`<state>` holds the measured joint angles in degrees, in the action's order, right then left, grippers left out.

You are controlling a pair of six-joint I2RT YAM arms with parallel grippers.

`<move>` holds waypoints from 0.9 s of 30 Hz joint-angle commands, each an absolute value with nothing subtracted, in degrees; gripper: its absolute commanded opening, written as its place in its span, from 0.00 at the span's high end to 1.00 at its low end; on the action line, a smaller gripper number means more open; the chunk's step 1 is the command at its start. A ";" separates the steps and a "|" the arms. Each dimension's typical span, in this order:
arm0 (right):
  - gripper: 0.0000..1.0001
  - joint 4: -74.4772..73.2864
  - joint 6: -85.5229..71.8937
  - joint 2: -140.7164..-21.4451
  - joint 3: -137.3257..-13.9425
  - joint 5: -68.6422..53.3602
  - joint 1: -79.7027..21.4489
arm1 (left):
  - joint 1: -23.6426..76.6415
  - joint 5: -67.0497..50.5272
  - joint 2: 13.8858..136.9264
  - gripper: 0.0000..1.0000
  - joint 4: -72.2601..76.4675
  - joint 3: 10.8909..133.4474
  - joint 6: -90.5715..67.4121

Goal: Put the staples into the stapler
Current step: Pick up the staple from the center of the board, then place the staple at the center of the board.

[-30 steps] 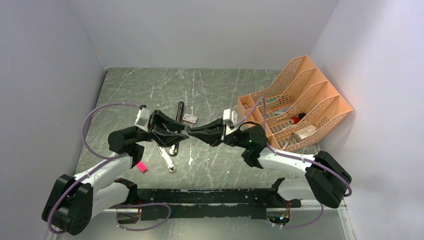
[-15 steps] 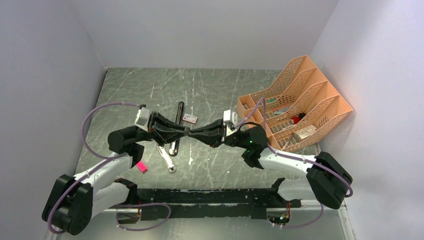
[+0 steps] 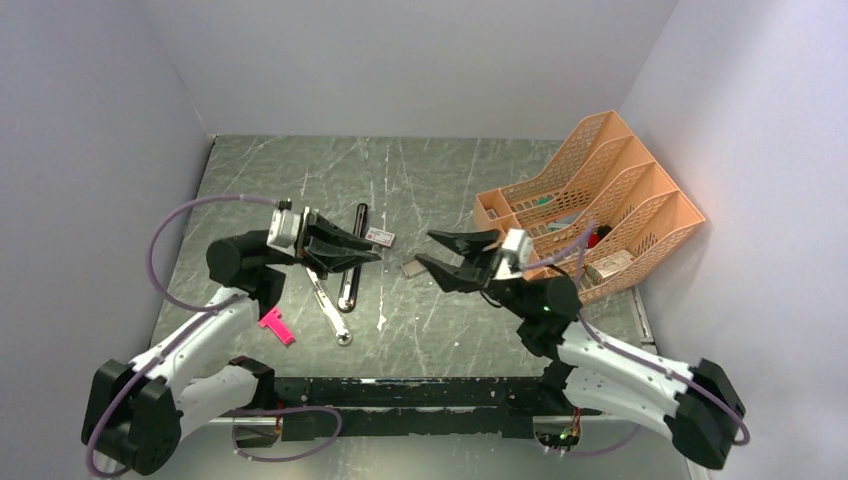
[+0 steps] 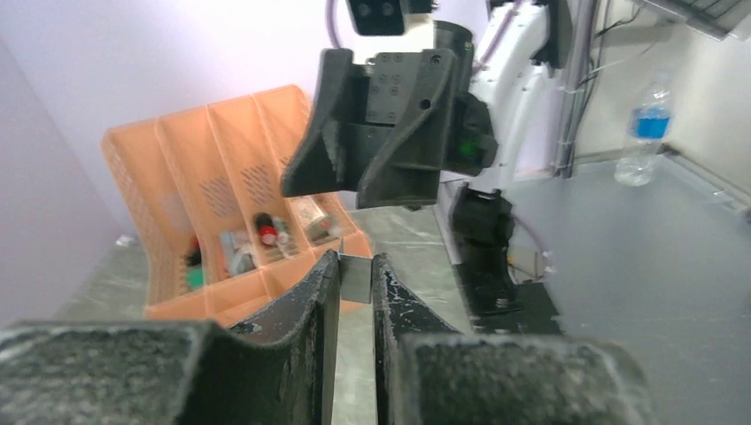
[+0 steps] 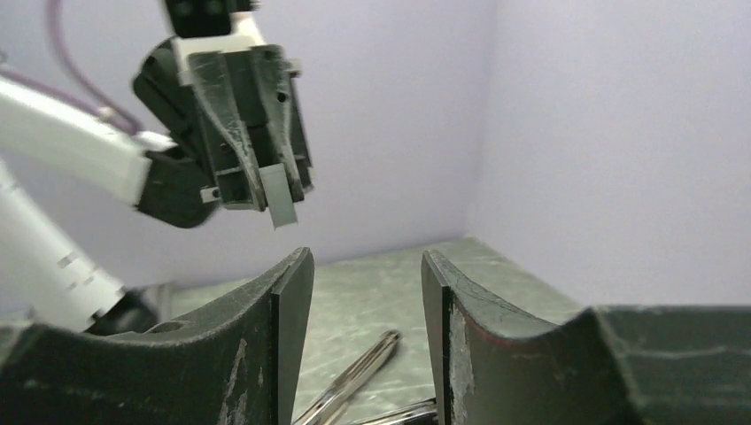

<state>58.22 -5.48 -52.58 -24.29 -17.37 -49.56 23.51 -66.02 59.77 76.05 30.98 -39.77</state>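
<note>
My left gripper [image 3: 374,254] is shut on the staples, a thin silvery strip [image 4: 355,277] pinched at its tips and held above the table. In the right wrist view that strip [image 5: 282,200] sticks out of the left fingers. My right gripper [image 3: 432,250] hangs open a short way to the right, facing the left one, with nothing between its fingers [image 5: 292,292]. The stapler [image 3: 347,295] lies opened on the table under the left gripper, with its black arm and its chrome rail [image 5: 354,381] spread apart. The red-and-white staple box [image 3: 378,237] sits just behind the two grippers.
An orange file organizer [image 3: 590,215] holding small items stands at the right. A pink plastic piece [image 3: 275,325] lies near the left arm. A small grey flat piece [image 3: 413,268] lies on the table below the right gripper.
The two grippers met tip to tip. The left one shut on the strip, then the right one opened, let go and drew back to the right.
</note>
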 commanded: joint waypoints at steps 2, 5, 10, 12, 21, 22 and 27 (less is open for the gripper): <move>0.48 50.03 0.47 -40.47 -21.08 3.88 -49.39 | 27.01 -63.84 56.83 0.93 7.77 49.13 16.58; 0.48 49.15 1.65 -35.99 -19.69 9.14 -49.31 | 31.99 -55.99 62.30 0.93 -16.49 58.22 40.72; 0.49 47.40 2.24 -30.55 -18.68 13.72 -49.38 | 38.76 -46.78 70.92 0.93 -30.53 64.01 61.22; 0.49 45.89 2.81 -28.27 -18.55 14.99 -49.31 | 41.87 -42.98 74.40 0.93 -35.05 65.79 66.79; 0.48 41.14 4.21 -22.50 -18.11 19.16 -49.37 | 53.81 -24.27 89.58 0.93 -44.40 68.40 74.50; 0.48 40.80 4.38 -22.26 -18.11 19.30 -49.31 | 54.80 -22.08 91.20 0.93 -44.39 67.82 74.60; 0.48 39.25 4.99 -21.56 -18.19 20.28 -49.33 | 57.13 -16.99 93.68 0.93 -42.52 63.54 74.26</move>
<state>41.12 3.66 -22.59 -18.55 18.13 -49.45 55.81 -24.16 92.86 -40.66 65.95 71.64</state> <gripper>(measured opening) 0.514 0.192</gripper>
